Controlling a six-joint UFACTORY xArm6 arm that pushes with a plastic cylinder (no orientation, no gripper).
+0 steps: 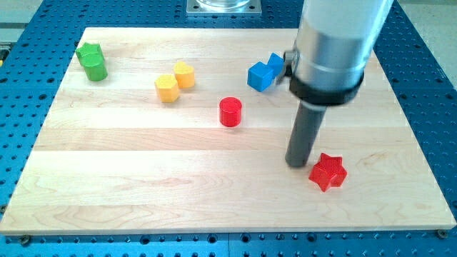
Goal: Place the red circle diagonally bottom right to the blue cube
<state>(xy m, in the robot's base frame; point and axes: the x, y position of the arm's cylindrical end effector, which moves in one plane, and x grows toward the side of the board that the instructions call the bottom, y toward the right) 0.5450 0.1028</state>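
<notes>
The red circle is a short red cylinder near the middle of the wooden board. The blue cube lies up and to the right of it, touching a second blue block that the arm partly hides. My tip rests on the board below the blue blocks, well to the right of and lower than the red circle, and just left of a red star.
Two yellow blocks sit side by side left of the red circle. A green block stands at the view's top left corner. The arm's grey body covers the board's upper right.
</notes>
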